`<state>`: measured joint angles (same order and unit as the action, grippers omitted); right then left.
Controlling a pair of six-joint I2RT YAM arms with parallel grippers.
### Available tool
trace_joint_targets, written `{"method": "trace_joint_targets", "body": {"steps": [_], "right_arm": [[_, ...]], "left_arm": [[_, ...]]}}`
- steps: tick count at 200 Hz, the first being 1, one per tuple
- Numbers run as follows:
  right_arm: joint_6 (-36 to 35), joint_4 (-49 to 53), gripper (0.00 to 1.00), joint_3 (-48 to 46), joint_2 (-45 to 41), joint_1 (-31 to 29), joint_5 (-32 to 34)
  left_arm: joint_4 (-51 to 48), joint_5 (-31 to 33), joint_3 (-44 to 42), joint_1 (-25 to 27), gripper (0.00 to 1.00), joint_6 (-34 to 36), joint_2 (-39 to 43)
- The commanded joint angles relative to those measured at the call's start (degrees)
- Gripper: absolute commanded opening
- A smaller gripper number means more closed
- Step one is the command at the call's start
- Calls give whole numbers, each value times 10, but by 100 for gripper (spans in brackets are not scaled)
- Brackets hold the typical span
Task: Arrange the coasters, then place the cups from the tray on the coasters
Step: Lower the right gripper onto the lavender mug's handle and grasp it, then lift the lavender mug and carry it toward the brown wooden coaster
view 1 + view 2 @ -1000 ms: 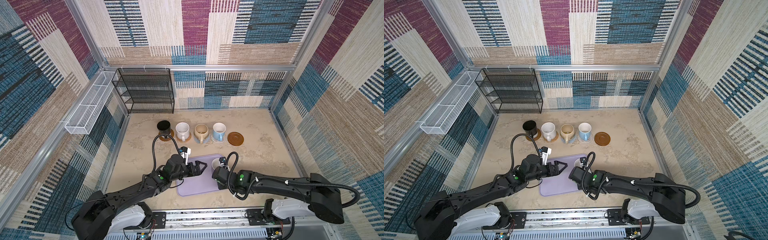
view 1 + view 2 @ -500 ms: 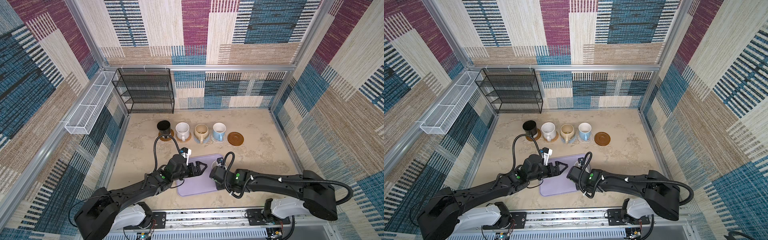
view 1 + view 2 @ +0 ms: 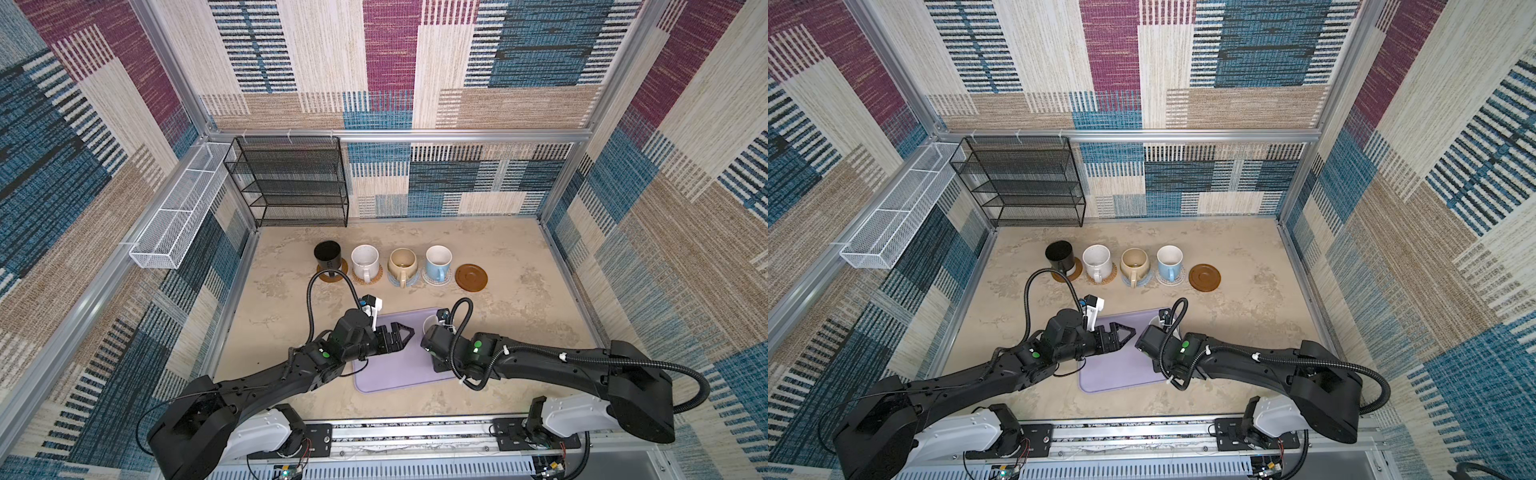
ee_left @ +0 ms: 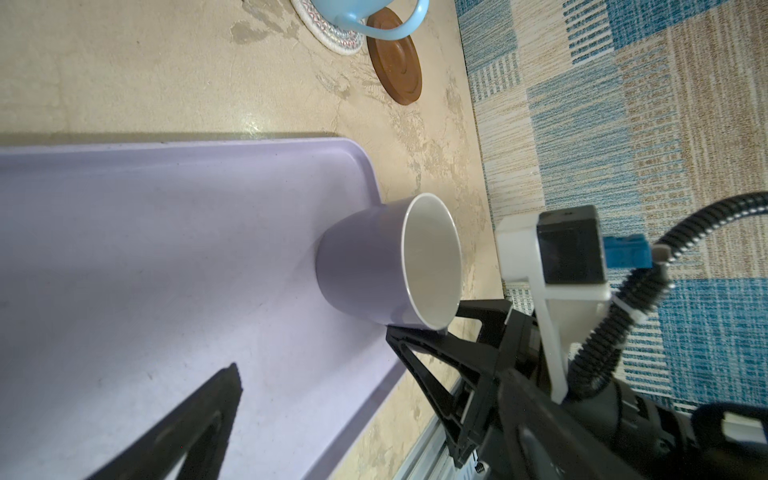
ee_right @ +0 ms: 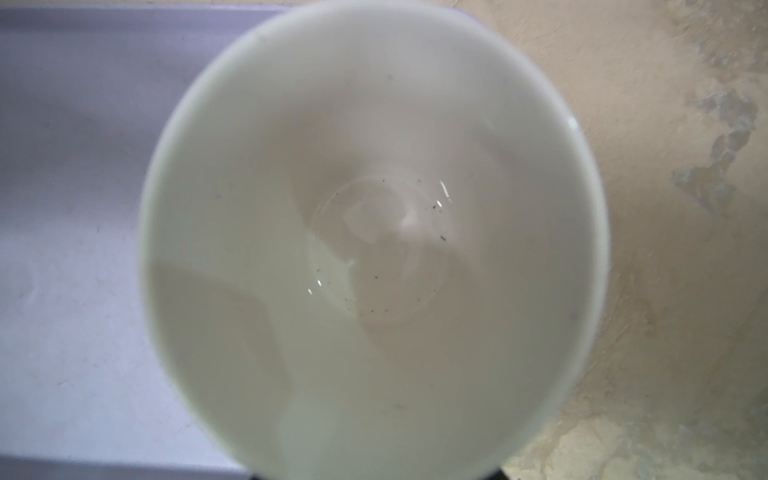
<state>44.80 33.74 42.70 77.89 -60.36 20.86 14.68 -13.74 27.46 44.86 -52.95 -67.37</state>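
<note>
Looking down in both top views, I see the lavender tray low in the middle of the frame, bare except for one lavender cup standing upright in its upper right corner. Above it, mid-frame, the black cup, speckled white cup, beige cup and light blue cup stand in a row on coasters. Only the brown coaster at the row's right end is free, and I judge this last cup belongs there. My right gripper is at the cup's near side, around its handle, both fingers outside the rim; whether it has clamped I cannot tell. My left gripper hangs spread wide and empty over the tray, clear of the lift.
</note>
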Motion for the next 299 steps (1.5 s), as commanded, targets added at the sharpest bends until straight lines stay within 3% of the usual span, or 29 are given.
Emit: {"method": "trace_joint_targets", "body": {"steps": [1,27,127,179,235,299], "right_arm": [[-7,-21,21,1,-3,0,16],[-7,-19,0,-2,-9,0,19],[-30,-28,0,-2,-55,7,54],[-67,-44,0,-6,-108,42,70],[-145,-61,0,9,-149,137,47],[-190,-76,0,40,-122,255,30]], "left_arm": [[13,6,-1,0,99,-2,1],[15,6,-1,0,99,-3,0],[94,-20,-7,-1,100,-27,-15],[103,-15,20,0,100,-24,-29],[90,-16,74,-1,100,-16,-63],[110,-38,153,0,100,-8,-119]]}}
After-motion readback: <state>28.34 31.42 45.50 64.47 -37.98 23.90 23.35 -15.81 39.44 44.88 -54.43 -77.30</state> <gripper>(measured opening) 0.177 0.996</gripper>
